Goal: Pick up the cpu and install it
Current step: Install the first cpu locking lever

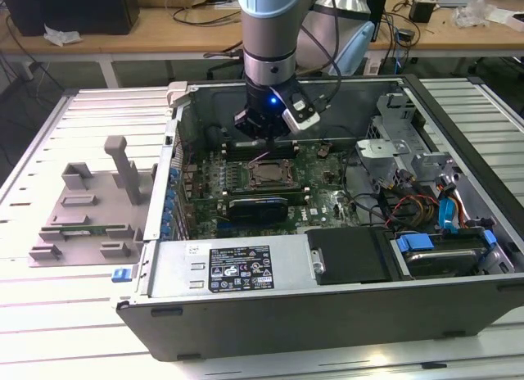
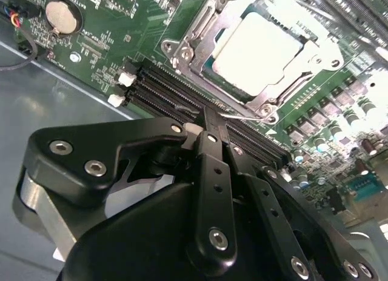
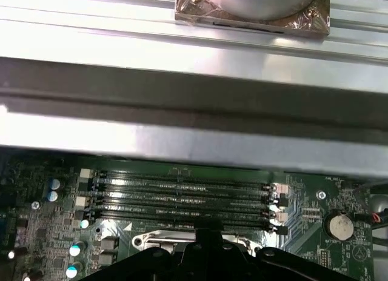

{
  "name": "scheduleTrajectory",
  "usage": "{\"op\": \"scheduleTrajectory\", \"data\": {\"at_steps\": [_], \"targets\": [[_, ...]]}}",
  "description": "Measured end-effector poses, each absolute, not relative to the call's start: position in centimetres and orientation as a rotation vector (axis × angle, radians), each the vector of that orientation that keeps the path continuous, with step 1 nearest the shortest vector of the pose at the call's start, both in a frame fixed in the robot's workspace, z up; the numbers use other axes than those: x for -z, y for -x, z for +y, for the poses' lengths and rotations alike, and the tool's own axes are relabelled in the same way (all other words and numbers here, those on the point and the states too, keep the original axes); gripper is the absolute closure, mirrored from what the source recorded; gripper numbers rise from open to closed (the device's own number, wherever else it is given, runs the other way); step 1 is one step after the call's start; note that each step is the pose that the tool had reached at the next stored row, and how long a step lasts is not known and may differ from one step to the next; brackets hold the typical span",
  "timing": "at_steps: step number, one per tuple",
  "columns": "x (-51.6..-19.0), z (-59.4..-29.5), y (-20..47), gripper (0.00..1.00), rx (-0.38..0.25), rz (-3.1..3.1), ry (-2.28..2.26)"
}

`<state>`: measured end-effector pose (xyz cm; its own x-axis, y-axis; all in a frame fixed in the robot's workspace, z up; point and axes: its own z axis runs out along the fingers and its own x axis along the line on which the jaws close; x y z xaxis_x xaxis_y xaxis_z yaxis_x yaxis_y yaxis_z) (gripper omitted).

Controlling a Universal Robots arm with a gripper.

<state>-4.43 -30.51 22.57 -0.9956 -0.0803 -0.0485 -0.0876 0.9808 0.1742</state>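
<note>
The cpu [image 2: 257, 48], a flat square chip with a pale silver top, lies inside the metal socket frame [image 2: 182, 48] on the green motherboard [image 2: 103, 45]. In the exterior view the arm reaches down into the open computer case [image 1: 327, 314], and my gripper [image 1: 266, 138] hangs just above the socket frame [image 1: 266, 177], on its far side. In the second wrist view the gripper [image 2: 209, 120] has its black fingers [image 2: 212, 166] pressed together with nothing visible between them. Their tips sit beside the frame's thin wire lever [image 2: 239, 115] and over the memory slots [image 2: 163, 87].
Black memory slots [image 3: 182, 196] run along the socket, below the case wall [image 3: 182, 87]. A coin battery [image 3: 338, 225] sits at the board's edge. In the exterior view a power supply [image 1: 237, 267], drive bays [image 1: 434, 257] and cables [image 1: 409, 208] crowd the case. A grey fixture tray [image 1: 82, 208] lies on the exterior view's left.
</note>
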Motion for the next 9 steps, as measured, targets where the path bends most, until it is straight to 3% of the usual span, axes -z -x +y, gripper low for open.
{"op": "scheduleTrajectory", "data": {"at_steps": [9], "targets": [[-21.73, -30.41, 4.54, 0.89, -0.272, 3.074, 0.132]]}}
